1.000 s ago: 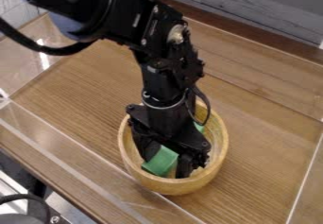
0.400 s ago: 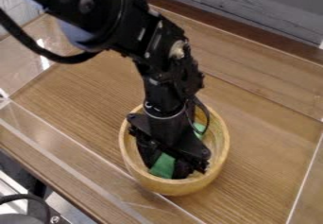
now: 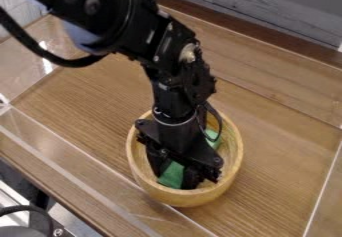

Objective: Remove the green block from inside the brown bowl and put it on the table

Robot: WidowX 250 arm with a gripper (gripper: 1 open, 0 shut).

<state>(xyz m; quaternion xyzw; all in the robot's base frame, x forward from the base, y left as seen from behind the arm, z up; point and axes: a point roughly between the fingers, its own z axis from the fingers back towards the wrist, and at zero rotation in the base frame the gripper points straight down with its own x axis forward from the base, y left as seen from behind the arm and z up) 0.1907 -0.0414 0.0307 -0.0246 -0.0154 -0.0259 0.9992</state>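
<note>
There is only one view, a camera that looks down at the table from the front. In it the black robot arm [image 3: 147,51] reaches down into the round light-brown wooden bowl [image 3: 230,169], which stands on the medium-brown wood-grain table [image 3: 287,91] with its low clear acrylic walls [image 3: 80,171]. The black gripper [image 3: 185,164] points straight down inside the bowl, and its fingers stand on both sides of the small flat bright green block [image 3: 173,173], which lies on the bottom of the bowl, toward the near side. Compared with one second ago, the arm leans a little differently and the fingers look closer together around the block; compared with the picture shortly before now, almost nothing is different. I judge that the jaws are closing on the block, but the gripper body hides the contact, so I cannot tell if they already press it or are only narrow beside it. The block is not lifted; it is inside the bowl. For the task this means the grasp is in hand, and the lift and the placing on the table are not yet done.
</note>
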